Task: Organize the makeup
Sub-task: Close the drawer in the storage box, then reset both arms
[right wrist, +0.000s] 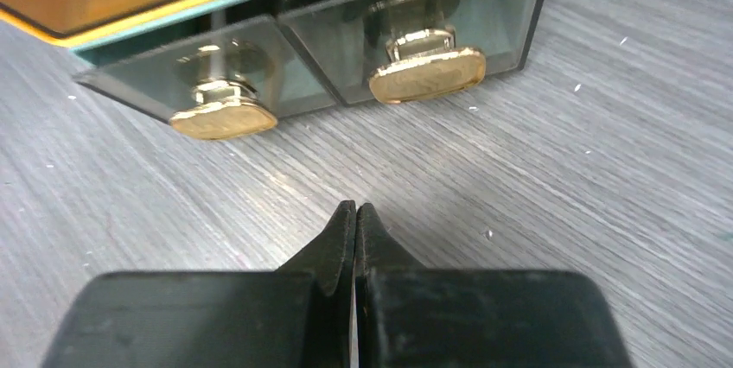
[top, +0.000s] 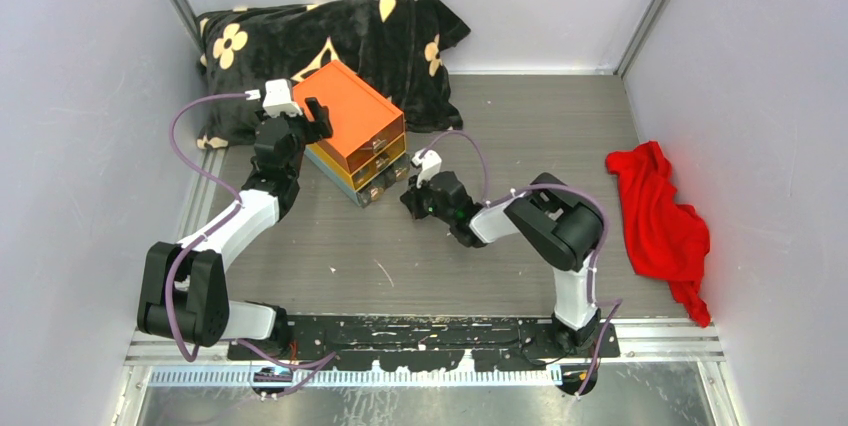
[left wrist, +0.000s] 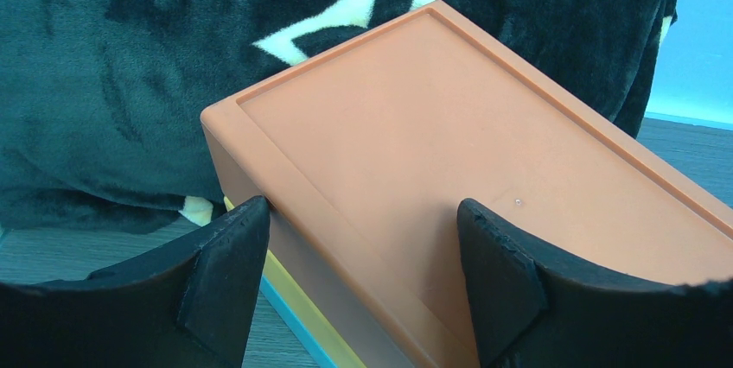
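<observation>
"Makeup: where is it?"

"It cannot be made out in any view. The one container is the drawer box (top: 355,136). It stands askew toward the far left corner of the counter (top: 500,256), its back against a black plush cushion (top: 330,36) patterned with cream flowers. Two smoky, see-through drawer fronts (right wrist: 406,31) sit side by side in its bottom tier, and nothing can be read through them."

"How is the box made?"

"It has three tiers: a flat matte orange top (left wrist: 449,161) with a raised rim, a yellow band, then a teal base. Each bottom front carries a shiny gold oval knob (right wrist: 426,74)."

"And the arms?"

"The left arm (top: 245,221) reaches along the left edge to the box. The left jaws are spread wide and straddle one long rim of the orange top, with one finger (left wrist: 220,273) beside the wall and the other over the lid. Whether they touch it cannot be told. The right arm (top: 545,221) bends leftward across the middle. The right jaws are pressed together, tips touching, low over the grey wood-grain surface, just in front of the two knobs and apart from them."

"Anything else?"

"A crumpled red cloth (top: 665,216) lies by the right edge."
</observation>
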{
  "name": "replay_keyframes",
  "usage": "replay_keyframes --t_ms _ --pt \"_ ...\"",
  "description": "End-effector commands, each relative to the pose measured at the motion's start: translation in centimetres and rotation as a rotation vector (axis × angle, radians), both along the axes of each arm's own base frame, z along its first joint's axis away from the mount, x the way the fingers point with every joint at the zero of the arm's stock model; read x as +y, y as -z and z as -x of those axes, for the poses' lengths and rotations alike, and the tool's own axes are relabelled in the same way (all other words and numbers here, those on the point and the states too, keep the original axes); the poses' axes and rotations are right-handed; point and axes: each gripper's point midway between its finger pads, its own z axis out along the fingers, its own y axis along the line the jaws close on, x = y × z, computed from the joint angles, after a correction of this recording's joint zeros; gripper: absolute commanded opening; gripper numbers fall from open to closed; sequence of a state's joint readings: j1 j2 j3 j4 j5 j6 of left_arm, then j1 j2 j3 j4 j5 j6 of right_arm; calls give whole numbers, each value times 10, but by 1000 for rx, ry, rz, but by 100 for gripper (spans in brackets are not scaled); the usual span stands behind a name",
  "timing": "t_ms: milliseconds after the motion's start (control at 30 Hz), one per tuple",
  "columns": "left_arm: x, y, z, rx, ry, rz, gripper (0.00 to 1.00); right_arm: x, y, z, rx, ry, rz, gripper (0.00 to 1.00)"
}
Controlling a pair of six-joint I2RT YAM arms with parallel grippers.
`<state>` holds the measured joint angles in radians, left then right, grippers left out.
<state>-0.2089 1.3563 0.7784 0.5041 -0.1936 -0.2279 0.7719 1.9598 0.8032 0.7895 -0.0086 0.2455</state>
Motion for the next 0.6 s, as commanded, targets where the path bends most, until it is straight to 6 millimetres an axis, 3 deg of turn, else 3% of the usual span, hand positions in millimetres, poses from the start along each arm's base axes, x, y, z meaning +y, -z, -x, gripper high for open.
replay_keyframes --t_ms 0,33,100,133,167,200,267,300,333,567 --pt "-24 120 42 404 173 -114 77 4 -78 -3 -134 -7 -103 1" --pt "-24 120 42 407 173 -115 77 1 -81 0 -133 -10 -82 2" --pt "-24 120 42 407 173 -114 78 -8 -92 2 -135 9 -51 17" --pt "-24 120 42 407 173 -114 79 -15 -97 3 -136 29 -37 39" --pt "-24 120 42 406 173 -114 80 -22 -103 4 -142 41 -17 74" --pt "-24 120 42 406 171 -115 82 -29 -108 6 -145 58 5 97" --pt "-23 119 42 403 168 -114 86 -41 -122 9 -150 94 20 99" --pt "-23 118 41 401 165 -109 98 -49 -129 9 -154 120 30 99" --pt "-23 116 41 397 162 -103 100 -54 -134 9 -154 138 39 100" --pt "-31 69 43 335 179 -69 100 -87 -159 11 -132 263 114 100"
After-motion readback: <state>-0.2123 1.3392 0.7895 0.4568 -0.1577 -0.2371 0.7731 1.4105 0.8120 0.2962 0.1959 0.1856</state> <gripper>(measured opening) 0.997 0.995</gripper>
